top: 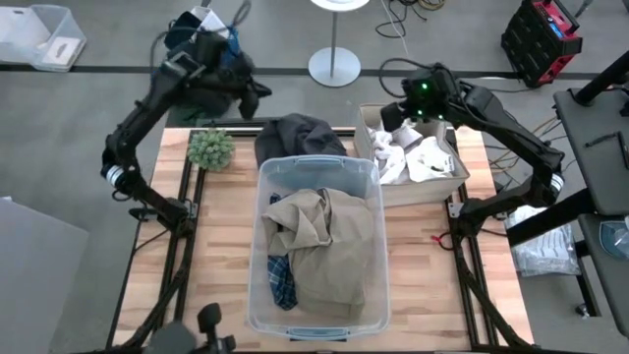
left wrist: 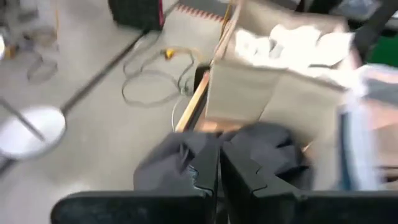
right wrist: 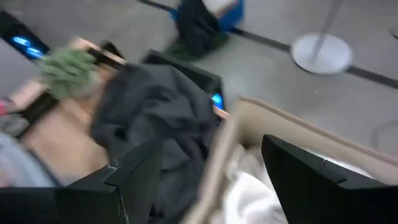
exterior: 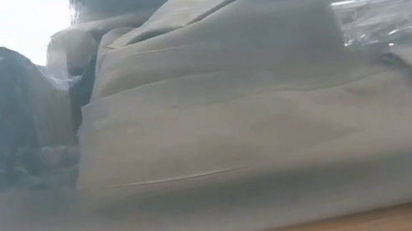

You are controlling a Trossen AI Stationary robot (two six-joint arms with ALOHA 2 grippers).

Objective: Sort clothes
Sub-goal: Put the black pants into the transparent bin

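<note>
While both arms are raised at the frame's upper edge, the scene is recorded thus:
Left end effector [left wrist: 219, 180]: held upper left, beyond the worktop [top: 221, 256], fingers pressed together, nothing gripped.
Right end effector [right wrist: 205, 177]: hung over the cardboard box [top: 460, 180], upper right, fingers partly open.
White pieces [top: 418, 157]: in that box.
Dark grey piece [top: 300, 136]: upper centre, behind the clear bin [top: 319, 320].
Tan khaki piece [top: 329, 241]: inside the bin, beside the plaid shirt [top: 281, 280].
</note>
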